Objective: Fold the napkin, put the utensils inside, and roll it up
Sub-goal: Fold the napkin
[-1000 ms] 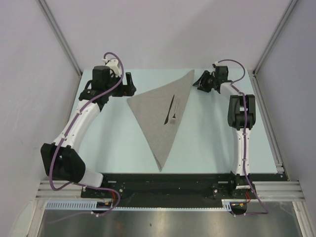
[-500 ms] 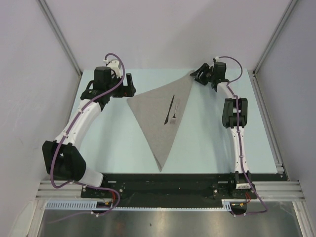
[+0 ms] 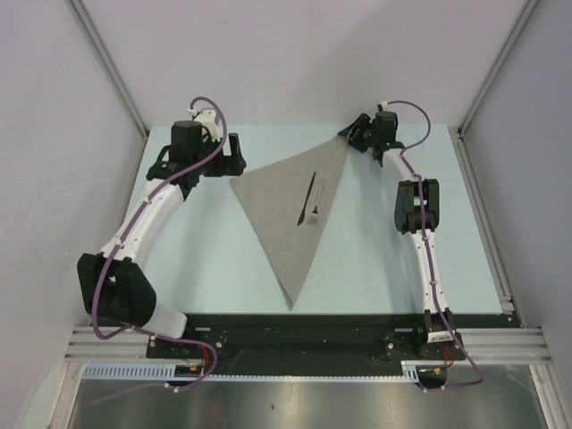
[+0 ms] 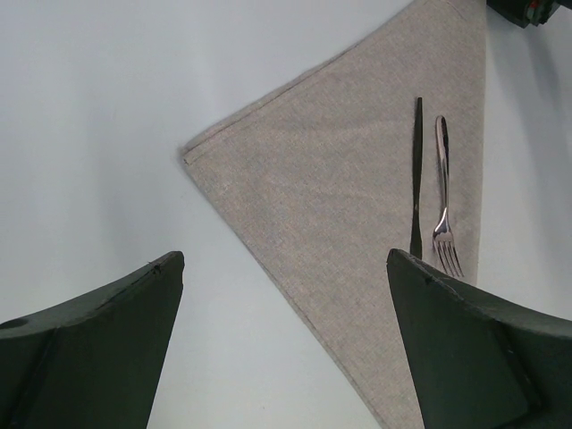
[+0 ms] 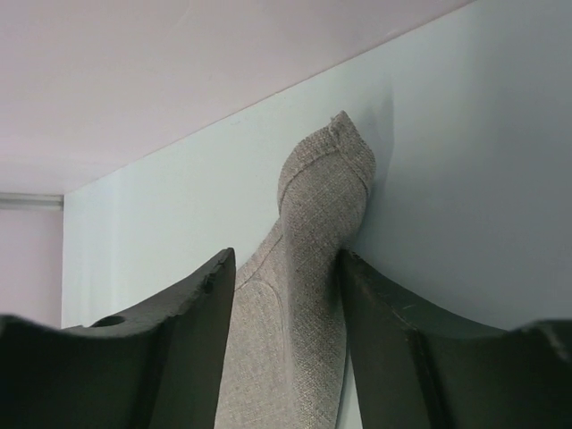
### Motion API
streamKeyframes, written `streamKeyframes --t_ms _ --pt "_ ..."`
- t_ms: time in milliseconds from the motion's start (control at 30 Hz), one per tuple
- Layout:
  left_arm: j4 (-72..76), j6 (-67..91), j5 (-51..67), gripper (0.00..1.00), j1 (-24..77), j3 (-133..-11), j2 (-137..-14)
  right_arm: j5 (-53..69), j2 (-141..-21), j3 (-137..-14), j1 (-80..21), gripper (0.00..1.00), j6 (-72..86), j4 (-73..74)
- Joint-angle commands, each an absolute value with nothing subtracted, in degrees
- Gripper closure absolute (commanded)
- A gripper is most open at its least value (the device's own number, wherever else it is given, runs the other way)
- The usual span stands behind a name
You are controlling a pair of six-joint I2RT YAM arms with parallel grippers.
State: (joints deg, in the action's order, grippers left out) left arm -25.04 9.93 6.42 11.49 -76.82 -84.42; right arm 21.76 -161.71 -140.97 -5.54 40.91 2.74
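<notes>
Bright even diffuse light, faint soft shadows, overhead view sharp, wrist views slightly soft

The napkin (image 4: pixel 340 179) was matt, coarsely woven cloth with a stitched hem. The fork (image 4: pixel 441 192) was bright polished metal, and the dark utensil (image 4: pixel 416 179) looked dull and smooth. The counter (image 4: pixel 107 107) was smooth, with a faint sheen. The fingers (image 5: pixel 179 349) of the right hand (image 5: pixel 286 268) looked like matt black plastic.

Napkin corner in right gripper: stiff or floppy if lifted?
Likely floppy: the napkin corner curls and bunches inside the right gripper. Probably light; the rest lies flat and thin-edged. The fork and dark utensil resting loose on it would likely slide if that side rises.
</notes>
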Motion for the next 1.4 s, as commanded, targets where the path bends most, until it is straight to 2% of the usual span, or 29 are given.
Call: streamKeyframes --t_ms 0,167,500,667,867,1067,1200,1367 --pt "-24.7 8.79 7.03 0.0 11.25 -77.61 -84.29 16.35 -164.97 -142.12 -5.63 0.47 42.62 7.56" --pt "-24.79 8.88 7.65 0.0 11.25 -77.7 -84.37 15.12 -165.41 -142.47 -5.36 0.54 44.64 7.29" --pt "-24.96 9.49 9.14 0.0 11.25 -77.96 -84.73 13.54 -166.11 -142.82 -4.04 0.55 47.37 8.09" --pt "-24.96 9.49 9.58 0.0 11.25 -77.96 -84.99 13.71 -166.73 -143.35 -3.87 0.65 48.25 7.91" --pt "-24.96 9.58 9.93 0.0 11.25 -78.05 -85.08 14.94 -167.78 -144.49 -3.69 0.71 48.86 7.56" --pt "-25.22 9.67 10.11 0.0 11.16 -78.22 -85.52 18.45 -167.78 -142.39 -3.34 0.86 50.27 1.07" --pt "-25.58 9.58 10.02 0.0 11.25 -78.49 -85.87 20.21 -167.09 -140.45 -3.34 1.0 50.36 -3.6" --pt "-25.66 9.58 9.93 0.0 11.25 -78.57 -86.13 21.44 -162.61 -130.27 -2.9 1.0 50.1 -14.81"
